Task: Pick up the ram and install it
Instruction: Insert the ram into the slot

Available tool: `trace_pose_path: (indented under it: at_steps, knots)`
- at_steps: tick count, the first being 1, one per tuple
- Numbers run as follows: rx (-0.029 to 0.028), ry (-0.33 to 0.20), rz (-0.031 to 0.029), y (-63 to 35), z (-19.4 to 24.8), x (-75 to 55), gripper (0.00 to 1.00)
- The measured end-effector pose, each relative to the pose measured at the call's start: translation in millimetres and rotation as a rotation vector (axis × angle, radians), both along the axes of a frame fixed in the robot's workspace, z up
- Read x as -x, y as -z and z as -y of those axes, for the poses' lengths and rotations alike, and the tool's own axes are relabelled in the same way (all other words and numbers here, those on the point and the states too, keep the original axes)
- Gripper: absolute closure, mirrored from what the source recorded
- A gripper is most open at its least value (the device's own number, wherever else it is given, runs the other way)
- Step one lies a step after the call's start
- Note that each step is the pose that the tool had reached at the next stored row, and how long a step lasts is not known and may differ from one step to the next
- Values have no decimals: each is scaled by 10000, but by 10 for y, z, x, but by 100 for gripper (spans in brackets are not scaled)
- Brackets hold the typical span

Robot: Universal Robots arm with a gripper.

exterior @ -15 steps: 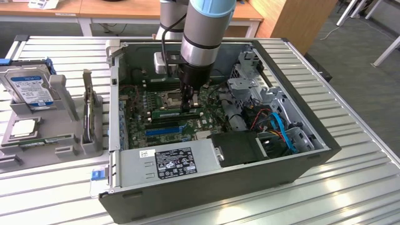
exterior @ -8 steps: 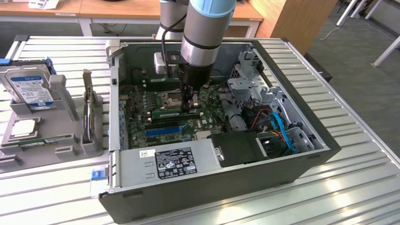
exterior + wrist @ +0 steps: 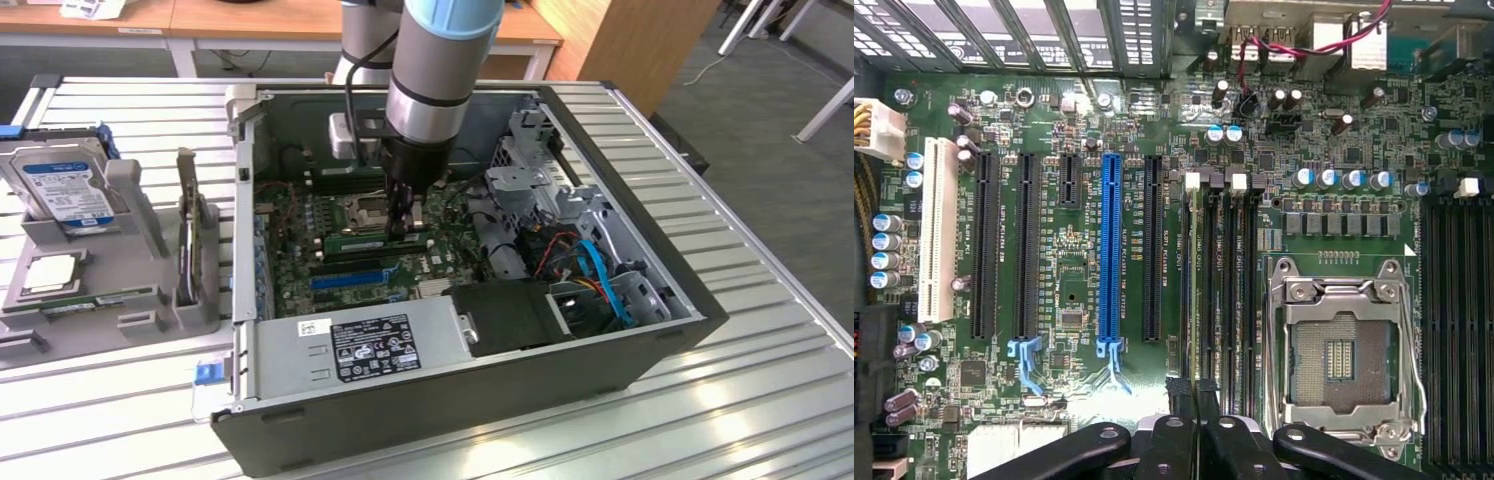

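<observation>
Inside the open computer case (image 3: 467,420), at six o'clock from the processor socket (image 3: 358,210) in the exterior view, the narrow pincer (image 3: 404,222) pinches the ram (image 3: 358,243) over its slot (image 3: 1216,290). It likely needs holding square and pressing evenly.

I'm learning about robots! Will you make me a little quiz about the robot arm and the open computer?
1. True or false: the blue-labelled hard drive sits inside the computer case.
2. What is the end effector closest to? A) the ram B) the power supply C) the hard drive
3. Fill in: besides black and white slots, the motherboard has one long slot coloured ____.

Key: 1 false, it stands in a grey holder outside the case. 2 A. 3 blue.
</observation>
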State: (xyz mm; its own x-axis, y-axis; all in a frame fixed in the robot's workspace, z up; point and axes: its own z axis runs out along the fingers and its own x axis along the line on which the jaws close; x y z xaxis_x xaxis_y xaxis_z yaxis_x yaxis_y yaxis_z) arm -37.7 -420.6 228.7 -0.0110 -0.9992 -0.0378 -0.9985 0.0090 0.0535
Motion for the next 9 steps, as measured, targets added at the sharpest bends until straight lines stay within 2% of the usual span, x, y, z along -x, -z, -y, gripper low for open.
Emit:
trace_pose_path:
  at_steps: [9]
  knots:
    - [1, 0, -1, 28, 0, 0, 89]
